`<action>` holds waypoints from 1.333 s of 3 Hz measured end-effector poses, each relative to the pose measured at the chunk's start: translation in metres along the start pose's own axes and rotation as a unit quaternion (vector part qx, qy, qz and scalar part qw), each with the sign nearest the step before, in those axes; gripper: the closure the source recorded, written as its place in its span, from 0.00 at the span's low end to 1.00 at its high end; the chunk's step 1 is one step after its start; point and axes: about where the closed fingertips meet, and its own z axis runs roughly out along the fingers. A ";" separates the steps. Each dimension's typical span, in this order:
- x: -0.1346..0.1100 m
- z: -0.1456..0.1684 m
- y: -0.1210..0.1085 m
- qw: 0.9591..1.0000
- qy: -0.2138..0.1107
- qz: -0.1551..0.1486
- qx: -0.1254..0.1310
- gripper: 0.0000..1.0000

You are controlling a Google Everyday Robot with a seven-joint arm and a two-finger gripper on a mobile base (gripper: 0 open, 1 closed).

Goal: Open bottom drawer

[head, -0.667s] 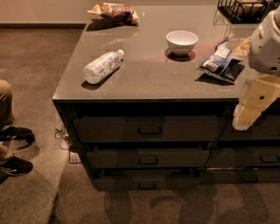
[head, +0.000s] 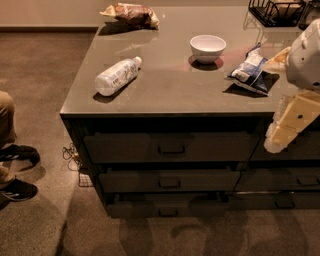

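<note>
The bottom drawer (head: 167, 204) is the slimmest, lowest dark front of the left three-drawer stack, with a small bar handle (head: 168, 212) at its centre. Its front sticks out a little from the two taller drawers (head: 170, 147) (head: 169, 180) above it. My gripper (head: 280, 137), cream-coloured under the white arm (head: 306, 57), hangs at the right edge of the view. It is in front of the counter's front edge, higher than the counter top. It is well above and to the right of the bottom drawer's handle and touches nothing.
The counter top (head: 165, 90) holds a lying plastic bottle (head: 116, 76), a white bowl (head: 207, 47), a blue snack bag (head: 248, 70), a brown bag (head: 131, 14) and a wire rack (head: 277, 11). A right-hand drawer stack (head: 285, 180) adjoins. A person's shoes (head: 17, 170) are at the left on the floor.
</note>
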 end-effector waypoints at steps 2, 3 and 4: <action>0.006 0.101 0.024 0.987 -0.141 0.028 -0.065 0.00; 0.001 0.166 0.040 0.974 -0.196 0.047 -0.107 0.00; 0.001 0.167 0.041 0.974 -0.196 0.046 -0.107 0.00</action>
